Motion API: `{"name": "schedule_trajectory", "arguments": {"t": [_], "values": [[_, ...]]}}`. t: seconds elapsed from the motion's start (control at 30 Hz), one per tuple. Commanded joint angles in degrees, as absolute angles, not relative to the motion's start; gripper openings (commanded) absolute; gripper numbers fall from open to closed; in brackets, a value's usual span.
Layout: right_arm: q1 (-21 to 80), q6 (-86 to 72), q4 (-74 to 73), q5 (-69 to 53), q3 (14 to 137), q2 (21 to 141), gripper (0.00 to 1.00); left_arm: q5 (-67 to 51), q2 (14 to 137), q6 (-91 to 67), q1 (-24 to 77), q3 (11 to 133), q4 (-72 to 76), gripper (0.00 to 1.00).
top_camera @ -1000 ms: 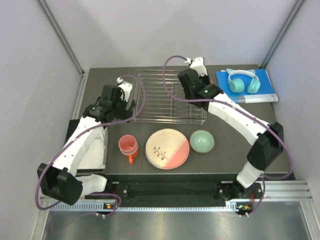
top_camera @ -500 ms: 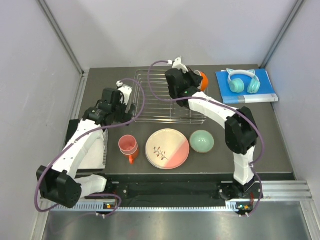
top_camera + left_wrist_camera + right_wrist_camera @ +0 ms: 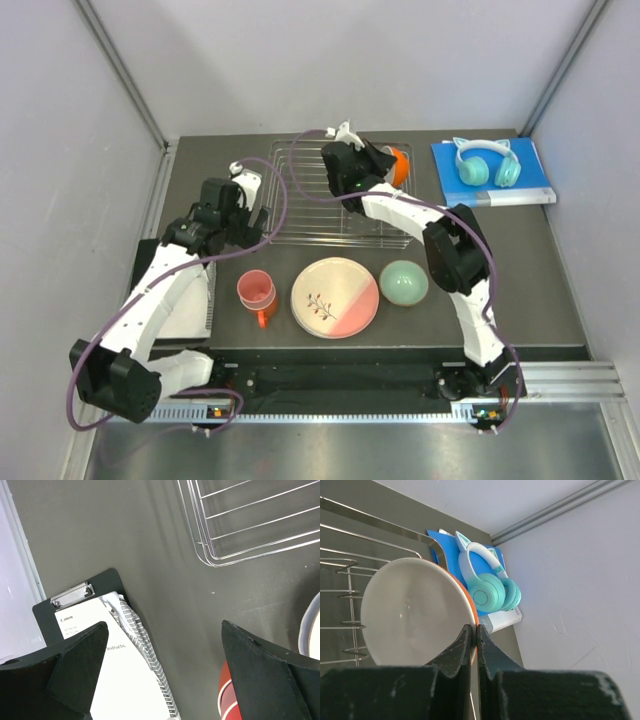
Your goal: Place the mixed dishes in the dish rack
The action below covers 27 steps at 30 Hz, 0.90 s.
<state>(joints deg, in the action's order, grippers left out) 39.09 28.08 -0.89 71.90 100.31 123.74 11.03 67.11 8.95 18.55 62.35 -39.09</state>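
Mug (image 3: 256, 292), patterned plate (image 3: 335, 296) and green bowl (image 3: 404, 283) are sitting in a row just in front of the rack (image 3: 310, 205). Left gripper (image 3: 164, 630) is hovering off the rack's near left corner, jaws spread wide, holding nothing. Right gripper (image 3: 476, 630) is pinching the rim of the orange bowl (image 3: 410, 615), which is standing on edge at the rack's far right corner, possibly touching the wires

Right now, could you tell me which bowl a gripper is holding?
The orange bowl, rim pinched by the right gripper; the mint-green bowl sits free beside the sprig-patterned plate.

White arms (image 3: 160, 290), black joints (image 3: 452, 252), purple cables (image 3: 283, 195)
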Motion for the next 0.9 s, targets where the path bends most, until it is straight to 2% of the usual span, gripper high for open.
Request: {"name": "schedule_trajectory", "arguments": {"t": [0.0,0.13,0.2,0.23,0.27,0.37,0.5,0.53,0.57,0.6,0.63,0.67,0.77,0.87], "values": [[37.97,26.56,0.18,72.43,104.32,124.54,0.00,12.22,65.30,9.14,18.54,61.52,-37.09,0.99],[37.97,25.49,-2.37,72.07,105.29,125.76,0.00,12.13,65.74,8.79,18.54,61.00,-36.56,0.99],[38.06,24.44,-4.30,71.98,106.08,126.38,0.06,11.95,66.00,8.44,18.54,61.17,-36.47,0.99],[38.14,24.00,-4.92,71.55,106.17,126.82,0.09,11.87,66.01,8.44,18.54,61.26,-36.47,0.99],[38.23,23.04,-5.44,71.37,106.35,127.00,0.19,11.87,66.01,8.44,18.54,61.35,-36.47,0.99],[38.41,20.84,-7.91,70.49,106.79,127.35,0.29,12.13,65.92,8.70,18.54,61.17,-36.56,0.99],[38.32,19.60,-9.31,69.96,106.61,127.18,0.37,12.22,65.83,8.70,18.54,61.17,-36.56,0.99],[38.41,19.25,-10.10,69.96,106.61,126.92,0.41,12.22,65.83,8.61,18.54,61.26,-36.48,0.99],[38.41,18.29,-10.89,69.87,106.61,126.57,0.53,12.13,65.83,8.70,18.54,61.35,-36.65,0.99],[38.50,17.41,-11.86,69.96,106.61,126.21,0.54,12.04,65.74,8.61,18.54,61.43,-36.74,0.99],[38.58,16.53,-13.08,69.96,106.44,124.38,0.57,12.04,65.74,8.53,18.54,61.70,-36.83,0.99],[38.67,13.22,-16.49,69.70,106.17,122.97,0.66,12.13,65.74,8.44,18.54,61.79,-37.00,0.99],[38.85,1.47,-28.94,66.20,104.95,114.63,0.82,12.30,65.66,8.53,18.54,62.05,-37.00,0.99],[38.85,-12.51,-37.77,58.56,100.21,102.08,0.87,12.57,65.66,8.61,18.54,62.40,-37.53,0.99]]}}
